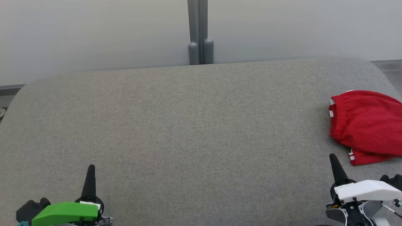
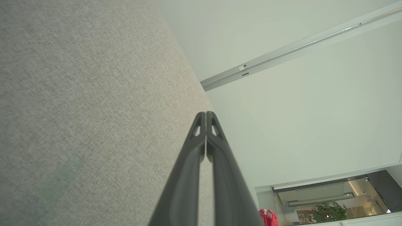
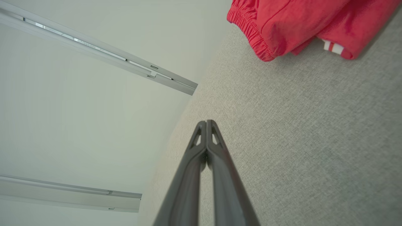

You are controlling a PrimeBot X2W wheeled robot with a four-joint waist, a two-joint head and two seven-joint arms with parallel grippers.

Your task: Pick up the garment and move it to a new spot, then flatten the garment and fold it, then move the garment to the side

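The head view looks forward and down from above the counter's (image 1: 188,125) near edge, taking in most of its width and the wall (image 1: 94,31) behind. The left wrist view, rolled sideways, sits low and close over the counter, facing along the left pincer (image 2: 206,113) toward the wall. The right wrist view does likewise along the right pincer (image 3: 206,122). All three share the garment (image 3: 292,22).
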